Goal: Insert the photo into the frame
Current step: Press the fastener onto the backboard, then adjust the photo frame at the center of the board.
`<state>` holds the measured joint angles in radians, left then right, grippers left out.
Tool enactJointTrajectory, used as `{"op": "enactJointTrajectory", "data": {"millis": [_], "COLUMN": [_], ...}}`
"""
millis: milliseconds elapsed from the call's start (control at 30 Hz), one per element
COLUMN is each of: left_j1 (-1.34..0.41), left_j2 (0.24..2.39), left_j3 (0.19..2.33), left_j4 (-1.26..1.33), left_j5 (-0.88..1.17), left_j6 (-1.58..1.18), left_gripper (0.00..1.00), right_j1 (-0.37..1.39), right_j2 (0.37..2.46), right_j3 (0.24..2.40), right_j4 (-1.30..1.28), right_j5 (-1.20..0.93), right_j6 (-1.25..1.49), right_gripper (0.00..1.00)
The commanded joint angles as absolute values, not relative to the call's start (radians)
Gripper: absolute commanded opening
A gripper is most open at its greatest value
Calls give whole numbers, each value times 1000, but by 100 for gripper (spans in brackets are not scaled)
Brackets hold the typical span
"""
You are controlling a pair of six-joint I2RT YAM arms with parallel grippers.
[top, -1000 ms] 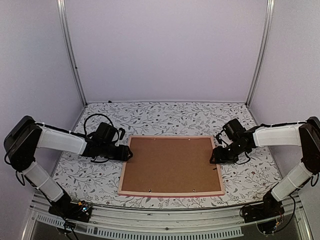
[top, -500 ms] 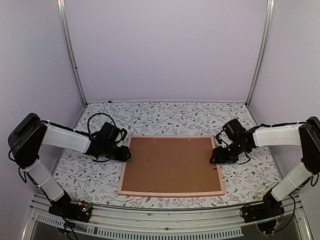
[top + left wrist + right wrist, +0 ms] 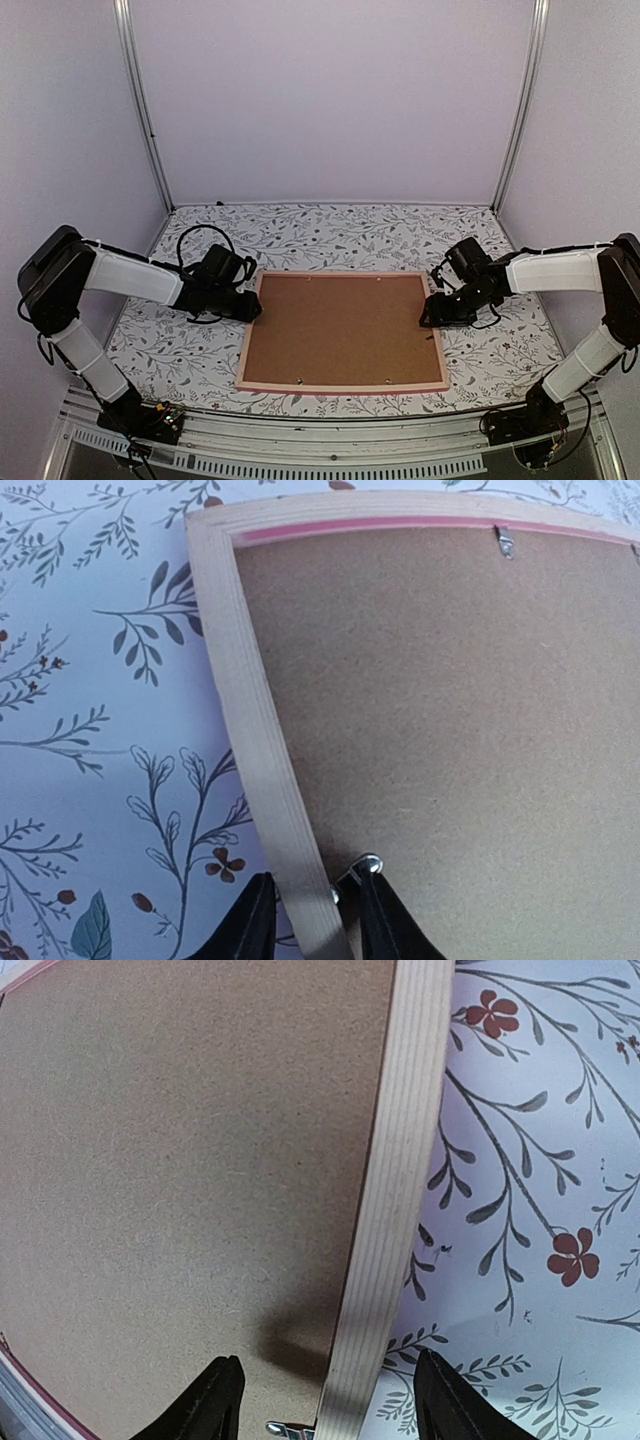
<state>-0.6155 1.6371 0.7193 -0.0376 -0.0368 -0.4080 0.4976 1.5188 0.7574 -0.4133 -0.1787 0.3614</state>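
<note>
From above, the frame [image 3: 340, 387] is lying flat and face down in the middle of the tabletop [image 3: 330, 235], nearer the front edge than the back. A brown backing board [image 3: 343, 328] is filling it. The photo is not showing anywhere; whether it is sitting under that board, I cannot tell. The left end effector [image 3: 250, 308] is sitting at the frame's left rail and the right end effector [image 3: 428, 318] at its right rail. Pale walls [image 3: 330, 100] are boxing the tabletop in on three sides, with metal uprights [image 3: 140, 100] at the back corners, so there is room to the sides and behind the frame.

Left wrist view: the fingers [image 3: 252, 925] are straddling the pale rail, one outside on the flowered cloth, one inside over the board, both very close to the wood. Whether they are actually pinching, I cannot tell. A small metal tab [image 3: 506, 542] is holding the board in at the top rail.

Right wrist view: the jaws are standing wide apart, one over the board, one over the cloth, the rail [image 3: 395, 1190] running between them with clear gaps both sides, so nothing is being gripped.

My read: this is looking light and stiff, but broad, thin-railed and smooth, so it is likely tipping or twisting if taken from one side only. Mid-rail holds on both sides are looking right, with a gentle squeeze.
</note>
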Motion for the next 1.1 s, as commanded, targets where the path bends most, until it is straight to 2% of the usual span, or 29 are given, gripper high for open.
{"op": "enactJointTrajectory", "data": {"millis": [0, 167, 333, 467, 667, 833, 967, 1067], "left_j1": [-621, -620, -623, -657, -801, -923, -1036, -1101], "left_j2": [1638, 1586, 1506, 1421, 1325, 1317, 1372, 1452], "left_j3": [724, 715, 688, 651, 637, 642, 676, 738], "left_j4": [-42, -40, -29, 22, 38, 41, 33, 5], "left_j5": [-43, -22, -11, 14, 3, 3, 2, 3], "left_j6": [-401, -418, -415, -401, -318, -252, -201, -154], "left_gripper": [32, 57, 71, 83, 87, 86, 86, 86], "right_j1": [502, 502, 502, 495, 479, 469, 462, 455], "right_j2": [1519, 1514, 1517, 1542, 1620, 1694, 1798, 1845], "right_j3": [752, 749, 744, 752, 804, 894, 1032, 1117], "right_j4": [-403, -403, -398, -387, -375, -370, -372, -383], "right_j5": [-182, -175, -168, -165, -142, -109, -94, -73], "right_j6": [354, 357, 364, 367, 352, 326, 296, 283], "right_gripper": [62, 63, 62, 55, 35, 26, 26, 34]}}
